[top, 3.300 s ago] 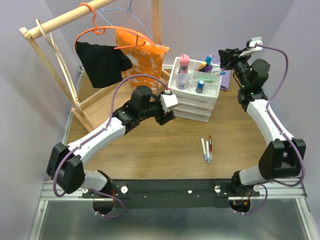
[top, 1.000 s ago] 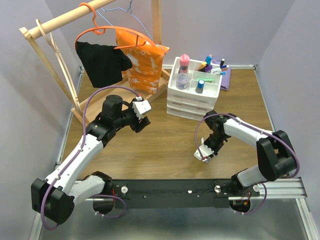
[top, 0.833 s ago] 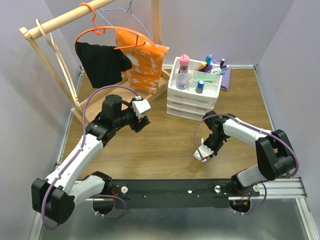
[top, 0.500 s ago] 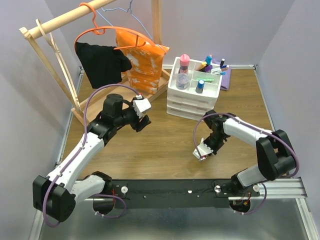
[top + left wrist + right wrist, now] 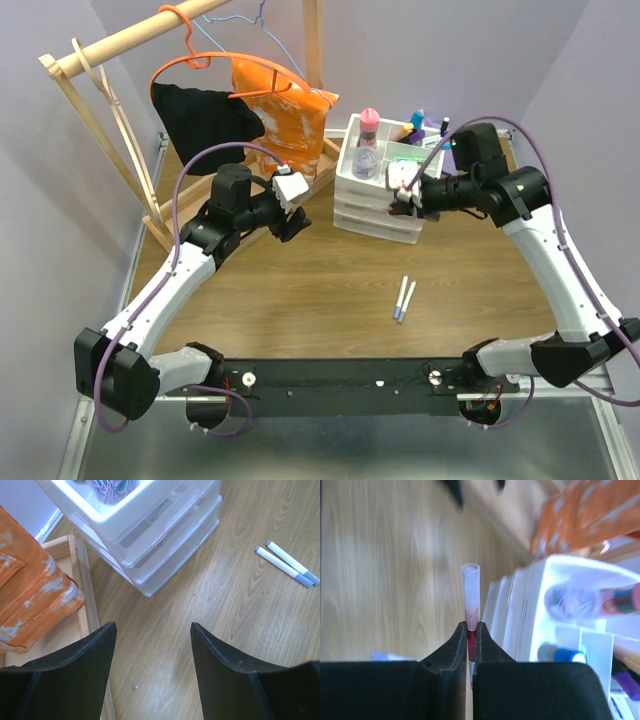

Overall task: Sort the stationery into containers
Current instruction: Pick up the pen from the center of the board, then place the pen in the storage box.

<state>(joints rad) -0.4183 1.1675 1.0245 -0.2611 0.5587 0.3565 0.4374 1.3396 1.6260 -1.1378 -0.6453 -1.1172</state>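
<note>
Our right gripper (image 5: 471, 628) clamps the red-inked pen (image 5: 470, 587) by the organiser tray (image 5: 535, 605), near edge, ready for dropping in; our left gripper (image 5: 152, 630) hangs parted, empty.

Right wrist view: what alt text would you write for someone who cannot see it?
The right gripper is shut on a thin red-inked pen whose clear end points up, with the wooden table behind it. To the right, blurred, stands a white drawer organiser whose top tray holds a blue-capped bottle.

Lilac walls (image 5: 420, 50); wood-grain tabletop (image 5: 330, 290); wooden clothes rack (image 5: 110, 45) far-left; lighting apparently even.
</note>
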